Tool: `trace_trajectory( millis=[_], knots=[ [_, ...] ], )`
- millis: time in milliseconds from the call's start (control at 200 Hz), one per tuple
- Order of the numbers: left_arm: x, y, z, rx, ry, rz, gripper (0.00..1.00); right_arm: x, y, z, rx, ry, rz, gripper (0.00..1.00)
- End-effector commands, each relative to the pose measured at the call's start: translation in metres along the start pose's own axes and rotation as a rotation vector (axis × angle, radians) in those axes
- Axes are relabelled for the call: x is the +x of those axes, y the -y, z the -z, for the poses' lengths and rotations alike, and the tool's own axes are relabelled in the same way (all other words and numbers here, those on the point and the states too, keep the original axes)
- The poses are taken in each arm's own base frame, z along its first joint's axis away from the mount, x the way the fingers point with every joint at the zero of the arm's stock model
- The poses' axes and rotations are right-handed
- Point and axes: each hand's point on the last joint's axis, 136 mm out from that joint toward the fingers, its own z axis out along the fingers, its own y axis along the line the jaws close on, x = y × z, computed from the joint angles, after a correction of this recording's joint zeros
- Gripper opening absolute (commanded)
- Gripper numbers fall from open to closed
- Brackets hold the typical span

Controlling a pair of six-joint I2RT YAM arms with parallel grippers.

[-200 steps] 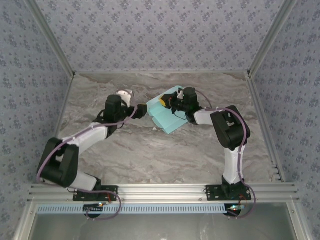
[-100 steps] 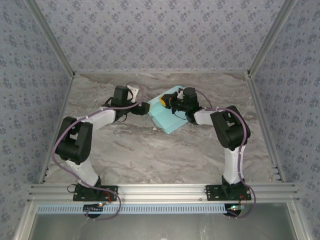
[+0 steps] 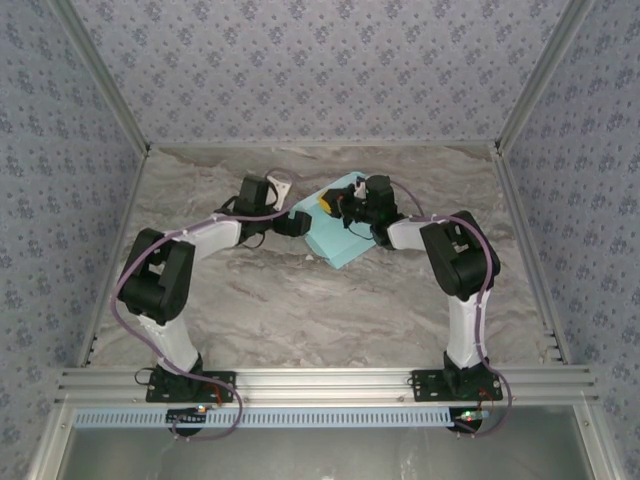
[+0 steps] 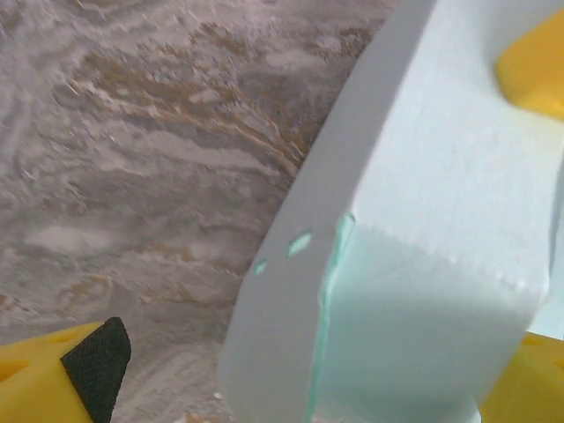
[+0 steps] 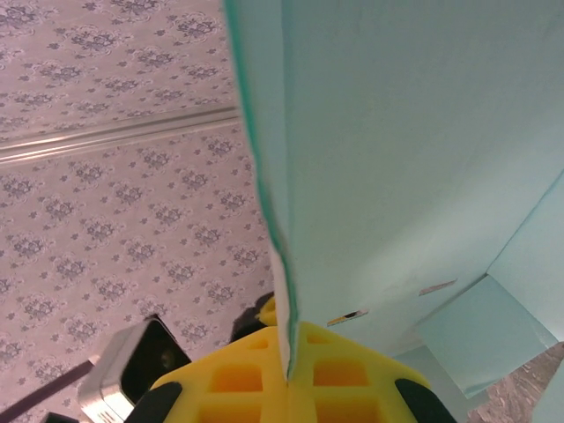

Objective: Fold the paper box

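The right claw (image 3: 336, 204) is clamped on a raised flap of the paper box (image 3: 338, 242), which lies on the surface (image 3: 300, 300) just below it. The left claw (image 3: 299, 223) has its fingers apart, with the box's corner between them.

Paper box (image 3: 338, 243): one, pale aqua, just toward 12 o'clock from centre of table (image 3: 300, 310); table: one, grey marbled; arms: two, left arm (image 3: 160, 285) based at 7 o'clock, right arm (image 3: 462, 262) at 5 o'clock; grippers: two, left gripper (image 3: 291, 224), right gripper (image 3: 336, 204); yellow fingers (image 5: 231, 381): two per gripper; patterned walls (image 3: 320, 70): three.
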Motion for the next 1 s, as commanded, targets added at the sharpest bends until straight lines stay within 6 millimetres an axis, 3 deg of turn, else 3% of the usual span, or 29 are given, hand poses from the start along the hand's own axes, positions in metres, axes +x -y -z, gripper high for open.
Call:
trace_trajectory(
  millis=[0, 225, 420, 500, 695, 834, 919, 994],
  knots=[
    [0.001, 0.008, 0.009, 0.046, 0.048, 0.024, 0.99, -0.001, 0.012, -0.004, 0.009, 0.002, -0.004, 0.0],
    [0.007, 0.026, 0.034, 0.146, 0.246, -0.04, 0.99, -0.005, 0.018, -0.001, 0.003, 0.015, 0.009, 0.0],
    [0.018, 0.014, 0.059, 0.069, 0.393, -0.045, 0.99, -0.004, 0.022, 0.0, 0.003, 0.01, 0.026, 0.0],
    [0.024, -0.003, 0.065, -0.03, 0.399, -0.024, 0.99, -0.005, 0.026, 0.0, 0.006, 0.008, 0.023, 0.0],
    [0.031, -0.068, 0.079, -0.366, 0.387, 0.152, 0.99, -0.004, 0.027, -0.001, -0.005, -0.01, 0.024, 0.0],
    [0.029, -0.082, 0.08, -0.449, 0.38, 0.143, 0.99, -0.001, 0.028, 0.0, -0.001, -0.021, 0.024, 0.0],
    [0.022, -0.072, 0.069, -0.383, 0.396, 0.082, 0.99, -0.002, 0.027, 0.0, -0.003, -0.018, 0.028, 0.0],
    [0.015, -0.04, 0.059, -0.223, 0.448, -0.046, 0.99, -0.003, 0.026, 0.0, -0.006, -0.017, 0.028, 0.0]
  ],
)
